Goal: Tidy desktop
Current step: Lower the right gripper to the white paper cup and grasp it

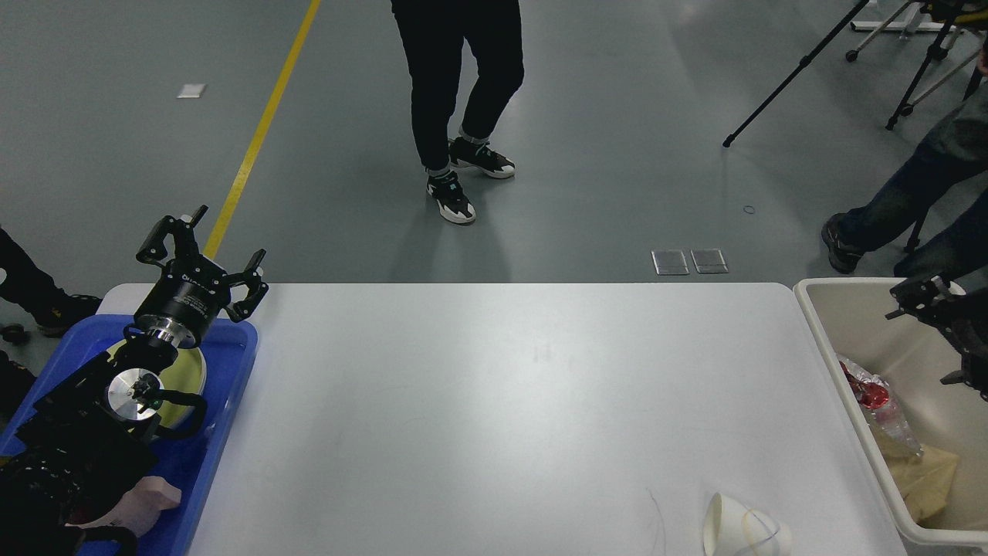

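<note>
Desktop [509, 401] fills the middle of the head view, big, white and smooth, with rounded far corners. One crushed white paper cup [745, 529] lies on its side on the table near the front right edge. A blue tray [231, 371] sits on the left end of the table. A pale yellow plate [189, 374] rests in the tray, partly hidden by the left arm, and a soft pink thing [143, 502] lies in the tray's near end. The left gripper [202, 259] is held up over the far end of the tray, with its black fingers spread wide apart and nothing between them. White writing runs across the gripper's round black body, but it is too small to read. A beige bin [849, 378] stands just past the right end of the table. Inside it are a clear wrapper with red on it [872, 394] and some tan paper [922, 471]. The right gripper [922, 297] is over the bin, dark and cut off by the picture's edge, so I cannot tell if its fingers are apart or together. A person in black trousers and black and white shoes [463, 181] stands on the grey floor beyond the table, near a yellow line [262, 123].
</note>
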Tool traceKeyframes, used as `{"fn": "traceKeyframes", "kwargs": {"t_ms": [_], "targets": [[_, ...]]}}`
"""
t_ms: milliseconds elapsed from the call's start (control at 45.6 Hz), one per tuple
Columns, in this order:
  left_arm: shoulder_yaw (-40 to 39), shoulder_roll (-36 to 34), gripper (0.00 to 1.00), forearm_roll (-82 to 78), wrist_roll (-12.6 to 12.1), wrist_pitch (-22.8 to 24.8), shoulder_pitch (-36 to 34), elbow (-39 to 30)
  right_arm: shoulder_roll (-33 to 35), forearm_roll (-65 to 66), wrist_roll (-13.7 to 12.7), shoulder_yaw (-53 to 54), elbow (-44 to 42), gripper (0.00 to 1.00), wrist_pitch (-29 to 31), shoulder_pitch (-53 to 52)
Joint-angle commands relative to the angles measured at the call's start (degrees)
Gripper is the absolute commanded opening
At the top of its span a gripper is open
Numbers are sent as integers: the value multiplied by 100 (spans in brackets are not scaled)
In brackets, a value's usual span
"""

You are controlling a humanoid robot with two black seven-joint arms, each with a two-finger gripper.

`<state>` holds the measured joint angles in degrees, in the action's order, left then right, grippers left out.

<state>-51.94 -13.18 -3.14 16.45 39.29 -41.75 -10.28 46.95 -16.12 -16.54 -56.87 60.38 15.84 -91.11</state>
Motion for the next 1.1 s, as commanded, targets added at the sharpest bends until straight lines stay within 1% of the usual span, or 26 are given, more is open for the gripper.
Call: {"fn": "traceKeyframes", "kwargs": {"t_ms": [0,197,285,373,482,592,701,855,986,1074], "targets": [[0,0,96,-2,-2,0,0,0,130,-1076,-7,-535,544,100,33,-591],[0,0,96,6,-2,0,0,0,508,-2464,-16,-1133,1511,100,24,-1286],[0,0,96,-2,-2,0,0,0,508,-2931,-16,-1221,1679,100,24,-1277],[0,0,96,-2,-2,0,0,0,447,-3125,-16,-1169,1872,100,33,-1102],[0,0,96,-2,-2,0,0,0,403,-3169,-25,-976,2048,100,173,-733],[0,0,96,-2,-2,0,0,0,228,-3178,-25,-371,2057,100,437,-127],[0,0,96,-2,-2,0,0,0,131,-3178,-25,315,2022,100,367,585],[0,0,96,-2,-2,0,0,0,-282,-3178,-25,1045,1776,100,148,1587],[0,0,96,-2,-2,0,0,0,-546,-3160,-16,1441,1556,100,-63,2167],[0,0,96,-2,-2,0,0,0,-625,-3117,-16,1538,1486,100,-108,2352]]}}
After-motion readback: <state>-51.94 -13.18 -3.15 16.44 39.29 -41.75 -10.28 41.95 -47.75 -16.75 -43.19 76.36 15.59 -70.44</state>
